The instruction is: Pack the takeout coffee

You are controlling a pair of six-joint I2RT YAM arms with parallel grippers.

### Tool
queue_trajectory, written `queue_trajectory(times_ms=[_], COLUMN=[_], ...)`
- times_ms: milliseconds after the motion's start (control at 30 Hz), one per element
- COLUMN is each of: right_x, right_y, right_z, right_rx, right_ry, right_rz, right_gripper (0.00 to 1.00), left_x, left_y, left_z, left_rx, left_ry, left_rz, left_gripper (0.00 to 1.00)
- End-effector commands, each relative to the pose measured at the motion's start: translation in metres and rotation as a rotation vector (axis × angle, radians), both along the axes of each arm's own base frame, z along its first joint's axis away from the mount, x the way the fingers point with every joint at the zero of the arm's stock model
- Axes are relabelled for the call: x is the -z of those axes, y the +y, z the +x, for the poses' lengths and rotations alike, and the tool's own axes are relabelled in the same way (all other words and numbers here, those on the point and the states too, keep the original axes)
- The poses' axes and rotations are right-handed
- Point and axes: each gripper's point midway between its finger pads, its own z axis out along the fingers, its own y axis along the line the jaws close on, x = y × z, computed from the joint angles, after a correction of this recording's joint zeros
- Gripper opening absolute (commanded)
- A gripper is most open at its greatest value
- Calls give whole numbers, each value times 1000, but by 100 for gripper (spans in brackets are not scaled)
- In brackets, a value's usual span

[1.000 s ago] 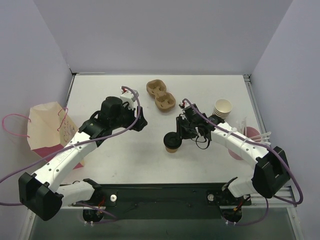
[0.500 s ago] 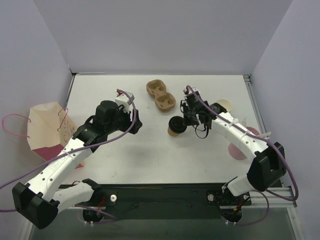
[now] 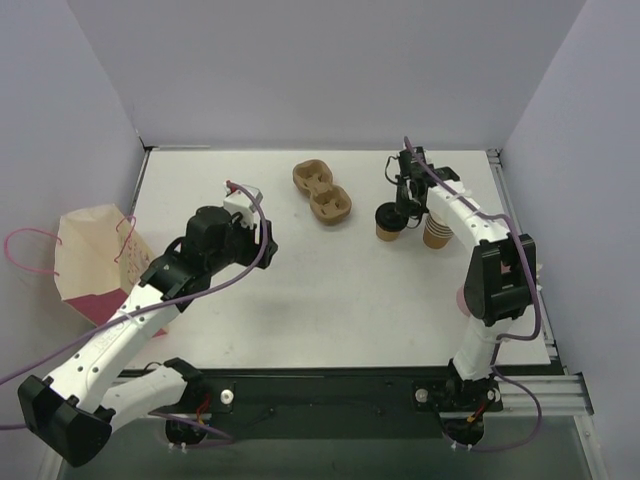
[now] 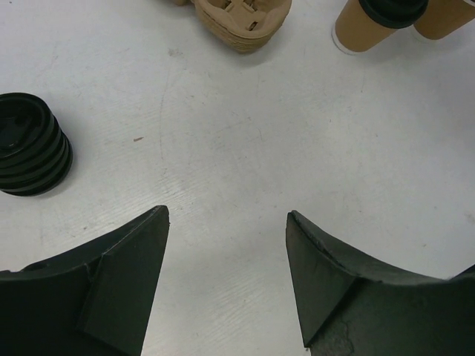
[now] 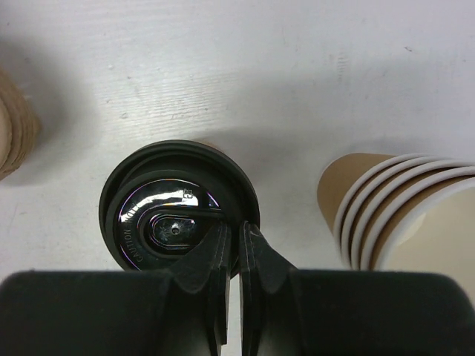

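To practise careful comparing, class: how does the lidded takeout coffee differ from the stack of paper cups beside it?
The takeout coffee is a single cup closed by a black lid; the stack of cups is several cups nested together, lidless, with white insides showing. The right gripper pinches the rim of the coffee's lid; the stack is not gripped. Both are brown kraft paper.

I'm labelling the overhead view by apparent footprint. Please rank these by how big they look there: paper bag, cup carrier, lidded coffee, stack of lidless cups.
1. paper bag
2. cup carrier
3. lidded coffee and stack of lidless cups: they look alike, and the stack is partly hidden, so they are left unranked.
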Motion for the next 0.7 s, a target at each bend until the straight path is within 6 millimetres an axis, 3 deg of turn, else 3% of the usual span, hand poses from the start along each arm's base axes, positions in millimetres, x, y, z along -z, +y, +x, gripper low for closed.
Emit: queue_trajectory(times_ms=[0,200,333,433,567,600,667], right_x=[-12,-10,-10,-22,-66,-73,-93], right_y=[-21,-30,-30,-30,-26,-25,-19], right_z=[9,19,22,23,16,11,-3], right_rx=[45,77,91,87,66,57,19], right_ry=[-7,0,0,-15,-89,-98,-134], right_rz=[-47,-58,-47,-37,8,15,54], right_gripper=[0,3,16,32,44,45,52], left_x=[-12,-13,-12,-12,-21,-36,-38], left_y=[6,7,9,12,26,31,52], left_z=[2,1,3,2,4,7,9], left_rx=[-20,-28,-36,-51,-137,-170,-267], left_ry=[-53,-61,-60,-61,-55,-74,-57], left_rz=[3,0,10,20,45,44,110], left_gripper=[74,74,74,74,73,73,72])
